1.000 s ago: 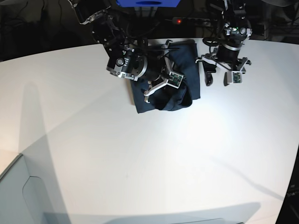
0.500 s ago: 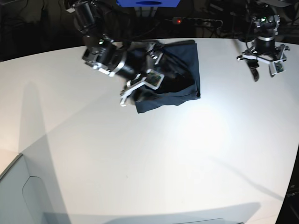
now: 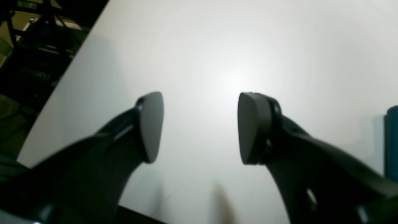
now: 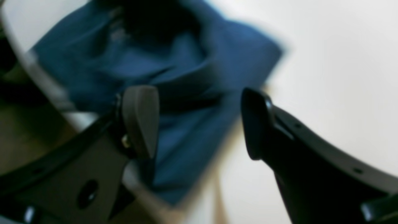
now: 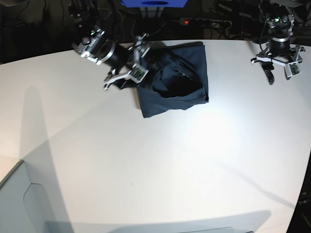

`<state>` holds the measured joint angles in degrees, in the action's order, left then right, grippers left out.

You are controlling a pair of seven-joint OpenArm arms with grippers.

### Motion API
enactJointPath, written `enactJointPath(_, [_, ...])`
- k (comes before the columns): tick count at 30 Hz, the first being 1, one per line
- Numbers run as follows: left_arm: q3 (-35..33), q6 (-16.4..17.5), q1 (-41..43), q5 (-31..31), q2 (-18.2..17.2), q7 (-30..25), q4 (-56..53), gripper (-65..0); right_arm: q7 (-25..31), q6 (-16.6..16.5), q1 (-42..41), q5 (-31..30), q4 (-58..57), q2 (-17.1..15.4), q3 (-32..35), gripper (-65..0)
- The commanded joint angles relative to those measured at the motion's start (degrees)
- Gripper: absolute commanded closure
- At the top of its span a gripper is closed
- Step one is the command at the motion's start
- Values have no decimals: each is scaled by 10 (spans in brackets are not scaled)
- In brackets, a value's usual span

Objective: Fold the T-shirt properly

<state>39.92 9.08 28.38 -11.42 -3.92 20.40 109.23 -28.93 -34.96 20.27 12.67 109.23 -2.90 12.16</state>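
The T-shirt [image 5: 177, 77] lies folded into a dark navy rectangle at the back middle of the white table [image 5: 146, 160], with a loose rumpled fold on top. My right gripper [image 5: 127, 63] hovers at its left edge, open and holding nothing. In the right wrist view the right gripper [image 4: 199, 121] has its jaws wide apart over the blurred blue T-shirt [image 4: 192, 62]. My left gripper [image 5: 281, 73] is over the far right of the table, apart from the cloth. The left wrist view shows the left gripper [image 3: 200, 127] open over bare table, with a sliver of T-shirt [image 3: 392, 143] at the right edge.
A blue box [image 5: 154, 3] and a power strip with a red light [image 5: 187, 22] sit behind the table's back edge among dark cables. A grey bin [image 5: 19, 204] stands at the front left corner. The table's curved back edge runs close behind both arms.
My right gripper opened, let go of the T-shirt and drew back to the left. The left arm moved away to the far right, and the cloth settled flatter.
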Motion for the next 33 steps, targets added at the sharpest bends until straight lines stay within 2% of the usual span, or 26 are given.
enactJointPath(1, [3, -2, 0, -4, -5, -15, 12, -365, 18, 4, -1, -15, 5, 4, 27, -393])
enactJointPath(4, [2, -2, -6, -4, -5, -15, 12, -365, 18, 6, -5, -15, -6, 7, 92, -393])
enactJointPath(6, [3, -2, -5, -4, -5, -15, 13, -365, 18, 7, -12, -15, -18, 22, 116, -393])
enactJointPath(8, [6, -2, -3, -4, -5, -15, 13, -365, 18, 7, -19, -15, -27, 33, 120, -393])
enactJointPath(15, [7, -2, -1, -4, -6, -15, 12, -365, 18, 6, -22, -15, -28, 29, 130, -396])
enactJointPath(21, [2, -1, 0, -4, -4, -15, 14, -365, 18, 7, -12, -15, -8, 13, 102, -396])
enactJointPath(23, [1, -1, 10, -5, 13, -15, 28, -365, 18, 7, -12, -15, -4, 13, 85, -396])
enactJointPath(26, [-41, -1, 47, -13, 48, -15, 65, -365, 18, 7, -12, -15, 4, 13, 48, -396])
enactJointPath(33, [-166, -1, 150, -105, 75, -15, 80, -365, 18, 7, -17, -15, 14, 14, -25, -396])
